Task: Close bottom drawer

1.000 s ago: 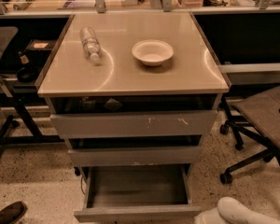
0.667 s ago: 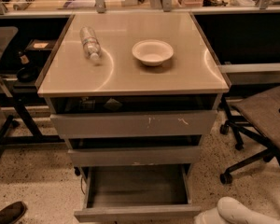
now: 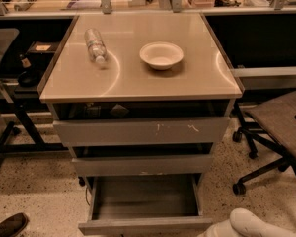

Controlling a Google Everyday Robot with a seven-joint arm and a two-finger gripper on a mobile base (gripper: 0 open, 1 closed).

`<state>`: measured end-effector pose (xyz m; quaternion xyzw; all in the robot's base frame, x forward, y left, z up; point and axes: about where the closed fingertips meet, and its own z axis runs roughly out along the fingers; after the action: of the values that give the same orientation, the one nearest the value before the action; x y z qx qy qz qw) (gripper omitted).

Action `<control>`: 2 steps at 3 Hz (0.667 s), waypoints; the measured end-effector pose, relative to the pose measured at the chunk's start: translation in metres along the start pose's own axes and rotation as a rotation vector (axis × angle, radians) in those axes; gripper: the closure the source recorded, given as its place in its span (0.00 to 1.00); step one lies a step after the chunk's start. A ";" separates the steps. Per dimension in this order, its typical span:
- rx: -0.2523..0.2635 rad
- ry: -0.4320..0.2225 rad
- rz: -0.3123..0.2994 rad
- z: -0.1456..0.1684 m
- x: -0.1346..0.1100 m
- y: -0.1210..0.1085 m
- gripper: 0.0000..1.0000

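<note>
The bottom drawer [image 3: 144,197] of the grey metal cabinet is pulled far out. Its flat shallow tray is empty and its low plain front [image 3: 143,226] lies at the bottom edge of the view. My gripper [image 3: 247,224] shows only as a white rounded part at the bottom right, just right of the drawer's front right corner. Most of it is out of view.
The top drawer [image 3: 140,131] with white scratches and the middle drawer [image 3: 143,165] stand slightly out. A plastic bottle [image 3: 95,45] lies on the cabinet top beside a white bowl [image 3: 161,55]. An office chair [image 3: 274,132] is at the right, and a shoe [image 3: 9,225] at the bottom left.
</note>
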<state>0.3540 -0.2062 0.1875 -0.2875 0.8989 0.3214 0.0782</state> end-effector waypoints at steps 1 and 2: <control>0.000 0.000 0.000 0.000 0.000 0.000 0.65; 0.003 -0.012 -0.018 0.000 -0.005 0.002 0.88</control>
<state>0.3569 -0.2027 0.1900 -0.2934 0.8962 0.3212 0.0871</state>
